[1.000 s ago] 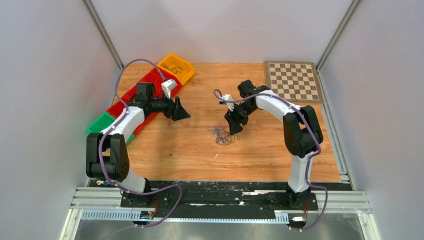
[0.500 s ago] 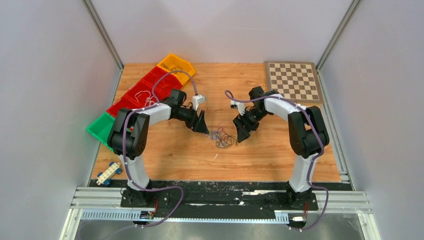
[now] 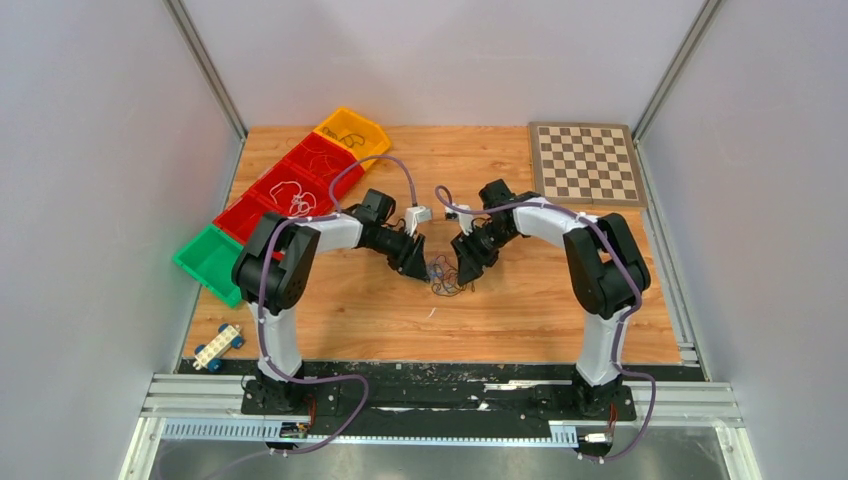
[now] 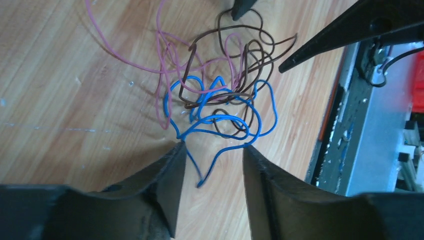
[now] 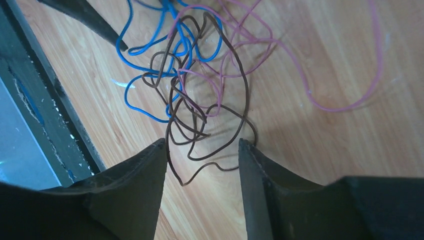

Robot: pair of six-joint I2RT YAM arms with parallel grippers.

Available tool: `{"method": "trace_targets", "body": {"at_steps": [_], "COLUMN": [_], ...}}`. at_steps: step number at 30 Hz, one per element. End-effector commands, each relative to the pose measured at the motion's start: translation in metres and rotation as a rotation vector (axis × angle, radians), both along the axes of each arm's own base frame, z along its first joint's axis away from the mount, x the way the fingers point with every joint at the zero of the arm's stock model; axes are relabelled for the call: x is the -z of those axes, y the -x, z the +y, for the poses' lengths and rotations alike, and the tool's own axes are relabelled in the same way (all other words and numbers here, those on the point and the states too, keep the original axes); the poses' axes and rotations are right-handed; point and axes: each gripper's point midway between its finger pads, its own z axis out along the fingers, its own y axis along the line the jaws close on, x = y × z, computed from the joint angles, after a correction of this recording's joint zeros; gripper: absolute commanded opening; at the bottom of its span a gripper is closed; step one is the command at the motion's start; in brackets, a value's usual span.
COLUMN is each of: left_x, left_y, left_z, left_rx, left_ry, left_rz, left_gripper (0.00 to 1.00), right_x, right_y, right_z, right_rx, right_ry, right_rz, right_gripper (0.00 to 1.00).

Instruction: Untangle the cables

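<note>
- The cables (image 3: 447,279) lie as one small loose tangle on the wooden counter (image 3: 520,310), a little right of the middle of the top view, directly between the two arms' tips.
- Close up, the tangle is made of three thin curly strands: a blue strand (image 4: 220,116), a pink strand (image 5: 340,109) and a brown strand (image 5: 243,90), looped through one another.
- The left hand (image 4: 212,165) comes in from the left in the top view, low over the counter. Its two fingers are spread apart and grip nothing. A pointed bend of the blue strand lies on the wood in the gap between them.
- The right hand (image 5: 200,160) comes in from the right and faces the left one across the tangle. Its fingers are also parted and hold nothing, and a brown loop lies between them.
- Each hand's dark fingertips show at the top of the other's wrist view, so the two are near each other.
- A row of red, yellow and green bins (image 3: 290,190) runs along the upper left of the counter.
- A chessboard (image 3: 586,162) lies at the upper right.
- A small toy car (image 3: 218,347) sits at the lower left.
</note>
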Motion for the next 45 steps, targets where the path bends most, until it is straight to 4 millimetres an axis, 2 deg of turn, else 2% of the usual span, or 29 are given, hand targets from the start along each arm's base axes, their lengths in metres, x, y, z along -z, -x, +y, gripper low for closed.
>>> {"method": "trace_targets", "body": {"at_steps": [1,2,3,4,6,8,10,11,12,13,14,15,16,17,18,19,20,21,22,23,25,26,29,33,37,45], "left_x": [0.01,0.007,0.005,-0.001,-0.008,-0.023,-0.039,-0.043,-0.057,-0.067,-0.078,-0.087,-0.101,-0.108,-0.126,-0.132,-0.15,-0.158,-0.174,-0.181,-0.212,-0.217,-0.25,-0.28,-0.3,-0.326], "left_y": [-0.002,0.0,-0.001,-0.001,-0.007,-0.017,-0.032,-0.029,-0.04,-0.036,-0.045,-0.041,-0.053,-0.047,-0.061,-0.056,-0.067,-0.065,-0.071,-0.073,-0.083,-0.081,-0.089,-0.091,-0.095,-0.094], "left_z": [-0.001,0.002,0.008,0.013,0.032,0.052,0.08,0.089,0.103,0.112,0.127,0.137,0.154,0.161,0.182,0.191,0.21,0.218,0.236,0.244,0.269,0.282,0.314,0.34,0.359,0.364], "left_rx": [-0.029,-0.027,-0.03,-0.035,-0.072,-0.141,-0.214,-0.206,-0.237,-0.221,-0.25,-0.249,-0.286,-0.295,-0.334,-0.345,-0.381,-0.398,-0.437,-0.455,-0.502,-0.525,-0.606,-0.669,-0.732,-0.762], "left_ry": [-0.022,-0.03,-0.036,-0.033,-0.05,-0.033,-0.05,-0.072,-0.096,-0.12,-0.139,-0.153,-0.156,-0.162,-0.166,-0.177,-0.188,-0.194,-0.206,-0.212,-0.246,-0.261,-0.283,-0.303,-0.319,-0.315], "left_rz": [0.022,0.032,0.037,0.025,0.004,0.003,-0.034,-0.053,-0.119,-0.158,-0.197,-0.208,-0.245,-0.219,-0.271,-0.247,-0.302,-0.296,-0.33,-0.345,-0.419,-0.42,-0.486,-0.541,-0.585,-0.651], "left_gripper": [0.44,0.33,0.28,0.18,0.06,0.0,0.0,0.0,0.0,0.0,0.0,0.0,0.0,0.0,0.0,0.0,0.0,0.0,0.0,0.0,0.0,0.0,0.0,0.0,0.0,0.0], "right_x": [0.013,0.015,0.016,0.016,0.017,0.017,0.016,0.017,0.017,0.017,0.017,0.017,0.018,0.018,0.019,0.02,0.021,0.021,0.022,0.024,0.025,0.026,0.029,0.033,0.042,0.053], "right_y": [0.001,0.001,0.001,0.001,-0.001,-0.005,-0.007,-0.008,-0.009,-0.01,-0.01,-0.01,-0.01,-0.01,-0.01,-0.009,-0.009,-0.009,-0.009,-0.008,-0.008,-0.008,-0.008,-0.008,-0.005,-0.01], "right_z": [-0.002,-0.007,-0.013,-0.02,-0.034,-0.049,-0.062,-0.068,-0.074,-0.078,-0.082,-0.085,-0.088,-0.09,-0.091,-0.093,-0.094,-0.096,-0.097,-0.099,-0.101,-0.103,-0.106,-0.113,-0.129,-0.175], "right_rx": [0.034,0.044,0.058,0.073,0.1,0.135,0.16,0.168,0.177,0.186,0.194,0.201,0.203,0.205,0.205,0.204,0.203,0.202,0.2,0.197,0.192,0.19,0.186,0.183,0.172,0.211], "right_ry": [0.021,0.04,0.051,0.061,0.09,0.108,0.126,0.14,0.151,0.16,0.167,0.174,0.18,0.188,0.194,0.202,0.208,0.213,0.22,0.227,0.24,0.244,0.259,0.284,0.327,0.399], "right_rz": [-0.001,-0.006,-0.009,-0.015,-0.032,-0.041,-0.051,-0.059,-0.064,-0.068,-0.068,-0.07,-0.072,-0.073,-0.074,-0.076,-0.079,-0.082,-0.082,-0.083,-0.087,-0.088,-0.091,-0.092,-0.095,-0.101], "right_gripper": [0.49,0.45,0.41,0.36,0.28,0.22,0.16,0.13,0.11,0.09,0.06,0.03,0.0,0.0,0.0,0.0,0.0,0.0,0.0,0.0,0.0,0.0,0.0,0.0,0.0,0.0]}}
